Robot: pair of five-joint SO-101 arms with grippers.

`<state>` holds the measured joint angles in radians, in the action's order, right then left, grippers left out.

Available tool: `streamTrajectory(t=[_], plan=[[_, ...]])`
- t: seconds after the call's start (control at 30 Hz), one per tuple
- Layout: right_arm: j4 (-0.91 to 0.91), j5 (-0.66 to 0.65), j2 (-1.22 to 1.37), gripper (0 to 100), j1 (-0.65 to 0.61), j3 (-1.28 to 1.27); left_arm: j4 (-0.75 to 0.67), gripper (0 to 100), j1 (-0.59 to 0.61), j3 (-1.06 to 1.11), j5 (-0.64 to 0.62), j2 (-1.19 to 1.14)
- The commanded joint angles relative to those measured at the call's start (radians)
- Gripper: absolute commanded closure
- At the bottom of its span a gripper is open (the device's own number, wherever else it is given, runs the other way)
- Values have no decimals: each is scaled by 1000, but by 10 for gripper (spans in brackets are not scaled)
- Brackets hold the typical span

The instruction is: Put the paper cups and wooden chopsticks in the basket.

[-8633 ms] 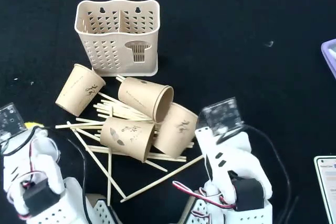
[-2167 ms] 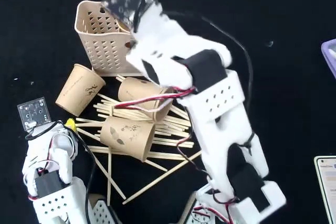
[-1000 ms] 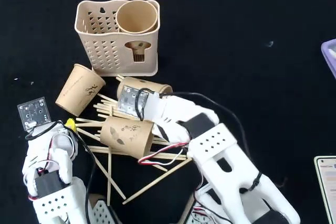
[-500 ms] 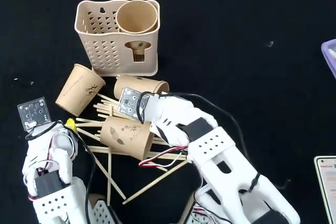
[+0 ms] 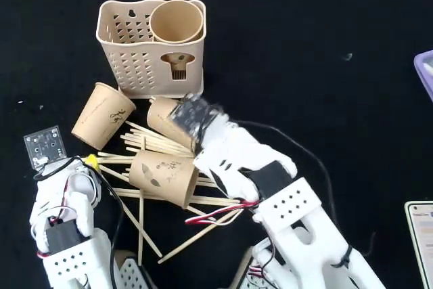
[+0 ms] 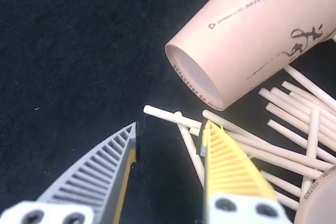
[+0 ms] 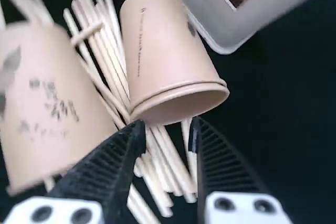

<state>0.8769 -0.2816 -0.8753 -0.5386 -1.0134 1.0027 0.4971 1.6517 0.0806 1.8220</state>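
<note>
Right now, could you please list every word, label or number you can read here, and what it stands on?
Nothing reads with certainty.
Leftmost paper cup: a line of small print and a brush-style mark, too small to read.
Paper cup nearest the basket (basket): a print line, blurred.
Card at the high view's right edge: print too small to read.

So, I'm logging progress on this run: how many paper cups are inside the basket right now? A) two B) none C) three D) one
D: in the high view a single paper cup stands upright, mouth up, in one compartment of the basket.
</note>
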Motion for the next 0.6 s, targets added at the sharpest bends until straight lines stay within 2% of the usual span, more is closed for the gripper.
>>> streamTrajectory(t=[0.0, 0.13, 0.23, 0.33, 0.57], plan=[[-74, 187, 30, 850, -12, 13, -20, 801, -12, -15, -2, 2], [-97, 324, 124, 850, -64, 15, -20, 801, -12, -15, -2, 2], [-106, 379, 179, 850, -130, 16, -20, 801, -12, -15, -2, 2], [-137, 391, 222, 850, -170, 22, -20, 801, -12, -15, -2, 2], [-259, 384, 305, 853, -167, 15, -20, 801, -12, -15, -2, 2]])
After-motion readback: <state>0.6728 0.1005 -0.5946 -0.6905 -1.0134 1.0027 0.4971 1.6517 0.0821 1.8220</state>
